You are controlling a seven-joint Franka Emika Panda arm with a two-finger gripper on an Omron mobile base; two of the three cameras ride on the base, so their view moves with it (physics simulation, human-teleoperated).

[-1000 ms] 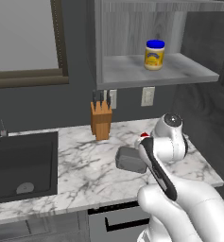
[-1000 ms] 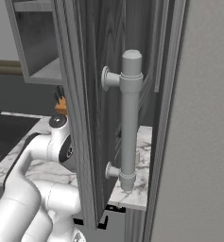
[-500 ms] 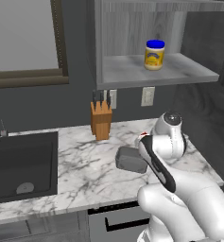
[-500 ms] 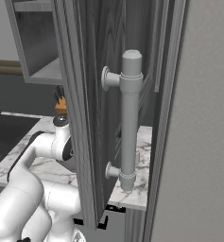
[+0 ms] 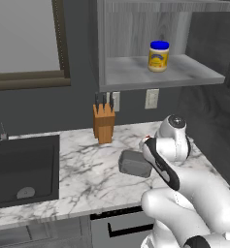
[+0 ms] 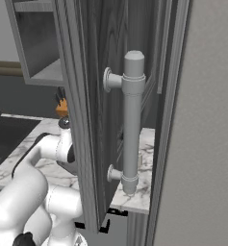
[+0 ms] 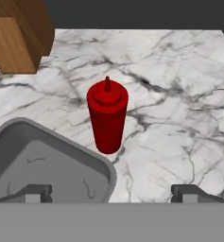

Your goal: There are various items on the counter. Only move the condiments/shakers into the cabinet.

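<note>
One slim red squeeze bottle (image 7: 107, 116) stands upright on the white marble-patterned counter (image 7: 179, 108) in my hand view, centred ahead of the gripper (image 7: 111, 193). My claw is spread wide, its two dark fingertips (image 7: 35, 193) far apart at the bottom of that view, with nothing between them and no contact with the bottle. Just beside the bottle, toward the lower left of the hand view, lies the grey rectangular pan (image 7: 42, 163); its rounded rim comes close to the bottle's base, though I cannot tell whether they touch. The wooden knife block (image 7: 19, 40) sits at the upper left of that view, well apart from the bottle.

From the left base view I see the white arm (image 5: 174, 164) bent over the right part of the counter (image 5: 87, 169), the pan (image 5: 134, 163) just beside it and the knife block (image 5: 104, 124) standing upright against the dark wall with dark handles sticking up. A dark sink basin (image 5: 22, 169) is set into the worktop on the left. Above, the squat yellow jar with a blue lid (image 5: 158, 56) stands upright on the flat shelf of the grey wood-grain wall cabinet (image 5: 136, 77), toward its right half.

In the right base view a tall grey wood-grain door with a grey cylindrical handle (image 6: 132, 120) stands close in front, and the arm (image 6: 43, 158) shows past its left edge over the counter.
</note>
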